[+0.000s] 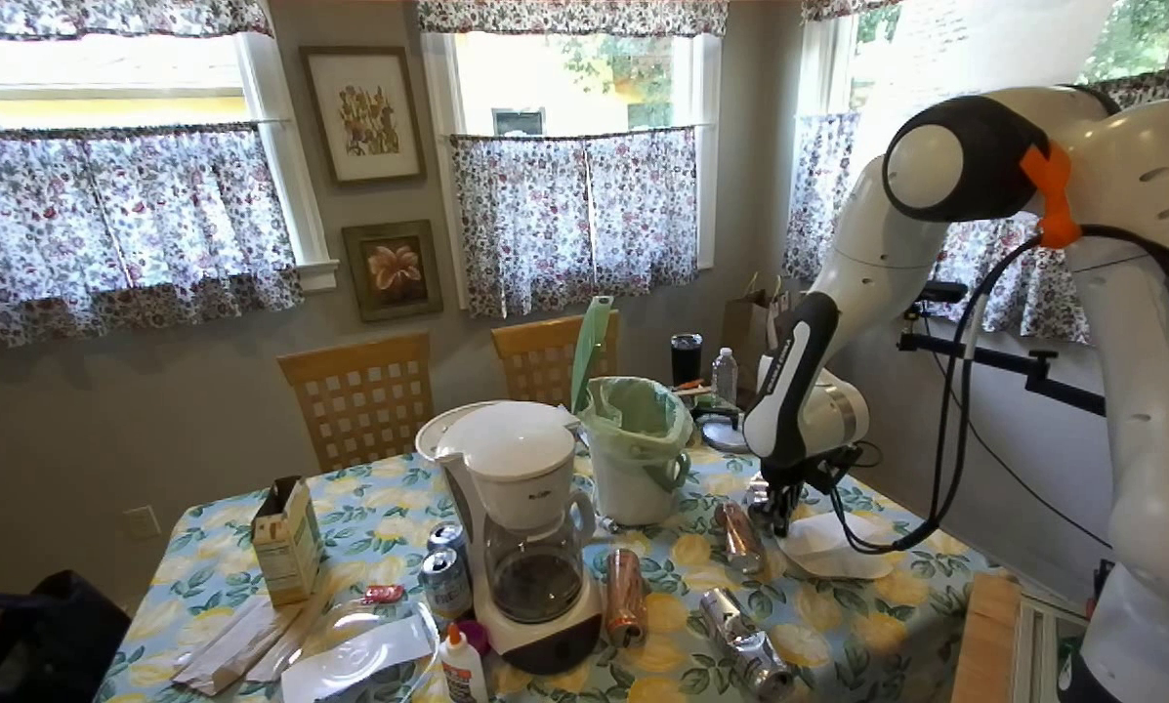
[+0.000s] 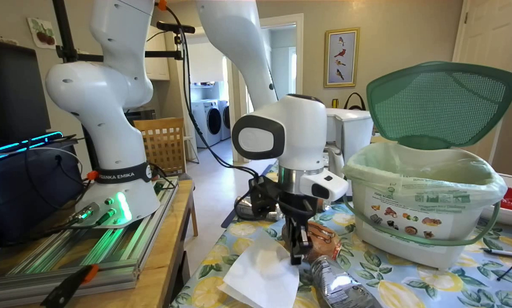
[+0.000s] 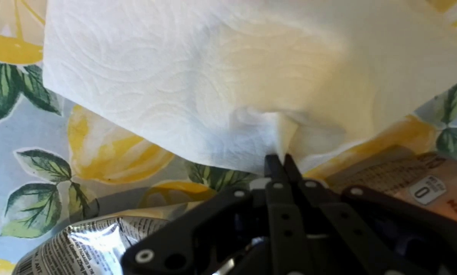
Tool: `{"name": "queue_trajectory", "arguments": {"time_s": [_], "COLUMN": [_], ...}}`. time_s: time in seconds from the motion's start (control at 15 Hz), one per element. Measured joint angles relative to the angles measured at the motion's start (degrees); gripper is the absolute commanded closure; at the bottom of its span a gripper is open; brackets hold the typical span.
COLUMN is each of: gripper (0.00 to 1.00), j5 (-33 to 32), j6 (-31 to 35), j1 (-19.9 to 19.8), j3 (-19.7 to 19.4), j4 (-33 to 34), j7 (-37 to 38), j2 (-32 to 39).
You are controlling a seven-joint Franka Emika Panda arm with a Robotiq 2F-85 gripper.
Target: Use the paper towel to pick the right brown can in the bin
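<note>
Paper towel [image 3: 236, 68] pinched near its edge

It spreads across the wrist view's upper half, a fold clenched in black fingers [image 3: 275, 171]. Likely light, limp, easily torn; a deeper, bunched hold should be surer.

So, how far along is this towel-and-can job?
Done: the hand looks closed on a fold of the paper towel. In hand: only the towel, no can. Left: carrying it to the right brown can, which lies on the tablecloth, then gripping that through the towel and dropping it into the open-lidded bin.
</note>
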Motion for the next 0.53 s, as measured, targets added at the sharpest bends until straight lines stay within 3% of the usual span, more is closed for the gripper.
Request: {"name": "queue_trajectory", "arguments": {"time_s": [0.53], "gripper": [1.00], "j5": [0.06], "j6": [-1.54], "j1": [-0.05], "j3": [0.42], "j4": [-4.26], "j7": [0.00], "j2": [-8.12]}}
